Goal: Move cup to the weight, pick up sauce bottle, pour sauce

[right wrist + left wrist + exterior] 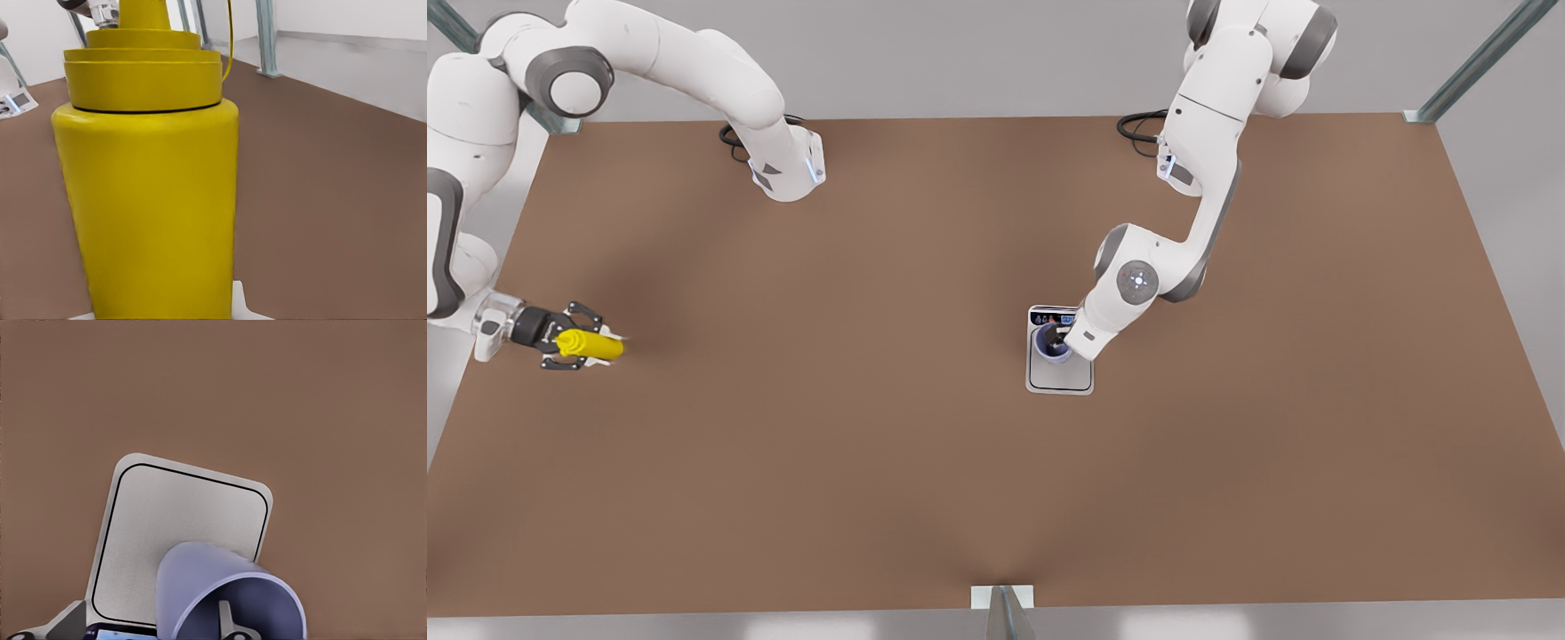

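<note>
Meanwhile, right pincer point(580, 345) clamps the unlabelled sauce bottle point(591, 345); left pincer point(1060, 336) grips the cup point(1052, 343) on the weight point(1060, 378).

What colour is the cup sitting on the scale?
The cup is pale lavender-purple, plain with no pattern. The left wrist view shows it best.

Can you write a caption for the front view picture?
Left gripper at cup on scale; right gripper holds yellow bottle.
</note>
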Motion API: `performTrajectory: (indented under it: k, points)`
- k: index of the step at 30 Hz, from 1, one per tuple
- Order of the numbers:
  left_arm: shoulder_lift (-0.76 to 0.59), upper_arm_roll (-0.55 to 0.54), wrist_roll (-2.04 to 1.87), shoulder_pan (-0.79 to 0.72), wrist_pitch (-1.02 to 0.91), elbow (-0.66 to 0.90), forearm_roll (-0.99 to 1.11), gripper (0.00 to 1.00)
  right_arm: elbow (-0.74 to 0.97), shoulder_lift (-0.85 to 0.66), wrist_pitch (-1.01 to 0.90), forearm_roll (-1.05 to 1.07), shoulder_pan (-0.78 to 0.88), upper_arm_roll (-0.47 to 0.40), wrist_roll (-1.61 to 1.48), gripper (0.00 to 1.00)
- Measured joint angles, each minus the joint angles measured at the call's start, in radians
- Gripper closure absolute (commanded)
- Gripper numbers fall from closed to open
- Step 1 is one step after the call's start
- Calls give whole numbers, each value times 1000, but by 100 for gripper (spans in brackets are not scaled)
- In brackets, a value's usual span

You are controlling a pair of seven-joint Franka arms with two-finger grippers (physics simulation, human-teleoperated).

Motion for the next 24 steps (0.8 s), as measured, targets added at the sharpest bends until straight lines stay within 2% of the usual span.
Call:
performTrajectory:
  k: [5,9,17,20,22,24]
  points:
    - [-9,2,1,1,-16,0,2,0,101,-114,18,-116,160,0,245,42]
    - [-31,12,8,1,-59,2,3,0,100,-194,106,-226,270,10,395,42]
    - [-80,54,50,0,-137,1,5,0,48,-236,353,-789,249,527,1101,42]
    - [-192,208,216,1,-311,2,5,0,-1,-237,420,-1001,260,693,1416,42]
    - [-261,404,411,-1,-394,1,6,0,-17,-235,429,-1094,268,754,1543,42]
    - [-274,590,541,27,-474,29,6,0,-20,-235,434,-1190,342,765,1646,42]
